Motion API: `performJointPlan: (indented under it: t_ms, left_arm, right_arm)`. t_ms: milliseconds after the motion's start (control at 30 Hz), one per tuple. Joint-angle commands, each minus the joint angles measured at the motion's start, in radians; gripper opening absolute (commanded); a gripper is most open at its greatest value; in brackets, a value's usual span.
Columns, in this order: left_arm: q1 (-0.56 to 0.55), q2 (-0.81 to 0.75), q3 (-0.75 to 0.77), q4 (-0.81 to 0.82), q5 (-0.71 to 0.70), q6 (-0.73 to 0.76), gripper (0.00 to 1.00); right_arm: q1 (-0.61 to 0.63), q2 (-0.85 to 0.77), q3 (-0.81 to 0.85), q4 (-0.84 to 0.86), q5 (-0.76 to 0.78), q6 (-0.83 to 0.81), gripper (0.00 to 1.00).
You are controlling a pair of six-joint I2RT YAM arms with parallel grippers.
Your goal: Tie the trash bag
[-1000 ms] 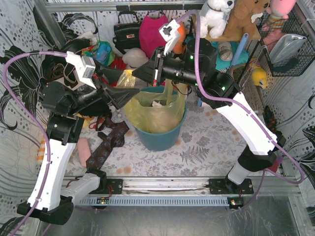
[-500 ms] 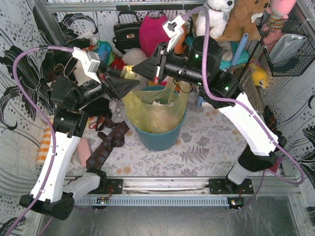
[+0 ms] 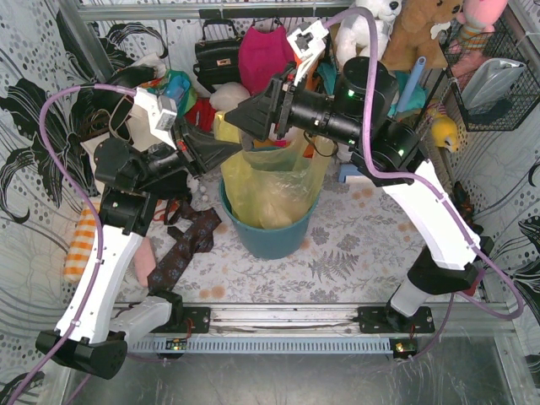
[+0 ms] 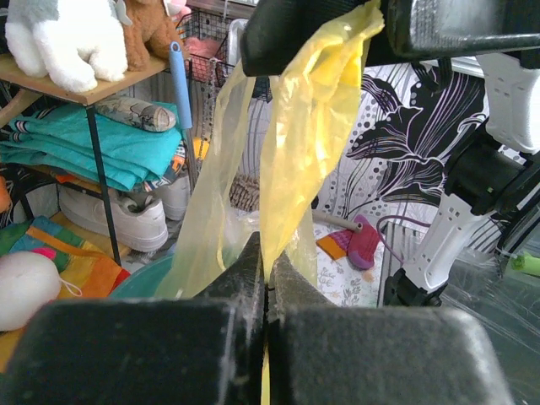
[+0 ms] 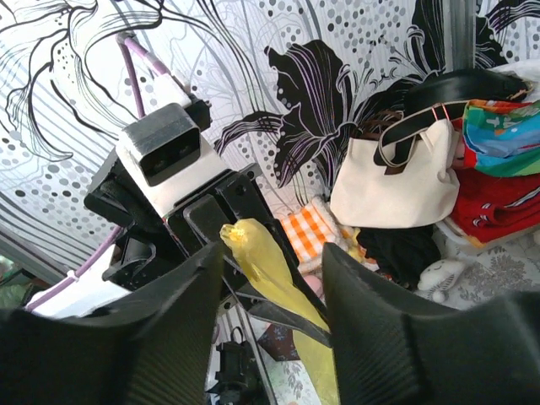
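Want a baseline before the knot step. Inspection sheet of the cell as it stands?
Surface: table under a fern-print cloth.
Job's things: trash bag sits in the teal bin; a strip of its rim is stretched up to the grippers.
Clutter: necktie and orange checked cloth left of the bin; cream tote and plush toys behind.
Grippers: left gripper shut on the strip; right gripper open, the strip between its fingers.
Cables: purple cables loop off both arms; none seen on the bag.
Surroundings: floral walls; wire basket at right.
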Motion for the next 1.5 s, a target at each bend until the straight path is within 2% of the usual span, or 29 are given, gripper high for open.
performJointPlan:
  t_ms: [0,67,233,400,533,733,1033,1300,1400,1467]
  left_arm:
    - [0.004,-0.013,-0.002,0.073,0.030,-0.023,0.00]
    - [0.004,-0.014,-0.001,0.071,0.026,-0.023,0.00]
    - [0.004,-0.013,0.001,0.059,0.018,-0.020,0.00]
    - [0.004,-0.009,0.009,0.050,0.018,-0.019,0.00]
    - [0.004,-0.007,0.014,0.046,0.018,-0.015,0.00]
    - [0.004,-0.004,0.014,0.038,0.016,-0.013,0.00]
    - [0.004,-0.001,0.017,0.039,0.014,-0.015,0.00]
    - [0.004,0.004,0.021,0.039,0.015,-0.015,0.00]
    - [0.004,0.004,0.024,0.039,0.014,-0.016,0.00]
    - [0.004,0.005,0.026,0.039,0.014,-0.017,0.00]
  right_arm:
    - [0.006,-0.023,0.057,-0.043,0.011,-0.121,0.56]
    - [0.005,-0.026,0.092,-0.105,0.071,-0.158,0.59]
    - [0.005,-0.088,0.092,-0.254,0.348,-0.217,0.65]
    - [0.005,-0.196,0.015,-0.322,0.597,-0.270,0.65]
    - [0.005,-0.208,0.014,-0.385,0.715,-0.302,0.65]
    - [0.004,-0.188,0.012,-0.451,0.756,-0.291,0.62]
    - [-0.012,-0.175,-0.054,-0.362,0.740,-0.292,0.54]
    - [-0.035,-0.140,-0.035,-0.359,0.723,-0.300,0.62]
    - [-0.041,-0.114,-0.018,-0.388,0.748,-0.300,0.62]
    - [-0.042,-0.113,-0.021,-0.389,0.752,-0.299,0.57]
